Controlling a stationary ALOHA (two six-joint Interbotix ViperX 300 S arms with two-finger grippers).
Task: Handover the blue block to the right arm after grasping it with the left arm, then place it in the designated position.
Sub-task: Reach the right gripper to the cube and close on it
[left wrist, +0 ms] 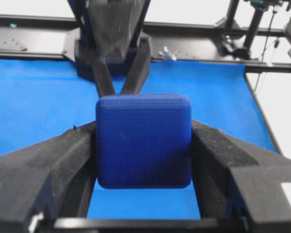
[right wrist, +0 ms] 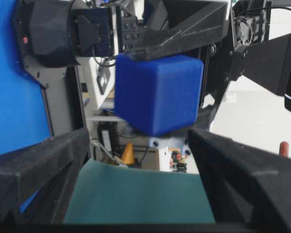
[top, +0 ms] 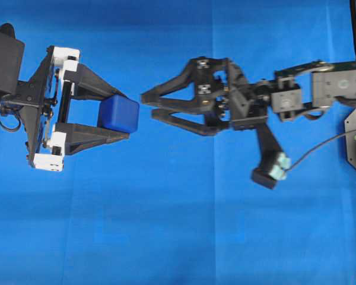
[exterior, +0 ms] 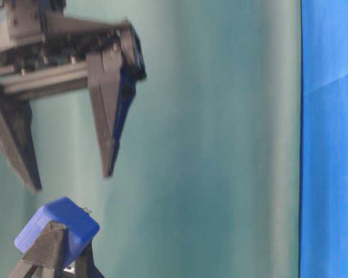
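The blue block (top: 117,114) hangs above the blue cloth, pinched between the two black fingers of my left gripper (top: 126,116), the one with white end pieces. The left wrist view shows the block (left wrist: 143,141) filling the span of the left gripper (left wrist: 143,145). My all-black right gripper (top: 148,104) faces it from the right, open, with its tips just short of the block. In the right wrist view the block (right wrist: 157,92) sits ahead of the open right gripper (right wrist: 136,141), outside the jaws. No designated position can be made out in any view.
The blue cloth (top: 184,225) covers the table. A teal backdrop (exterior: 220,139) stands behind the grippers. A black frame rail (left wrist: 194,34) runs along the table's far edge. The right arm's wrist camera (top: 272,172) hangs below its forearm.
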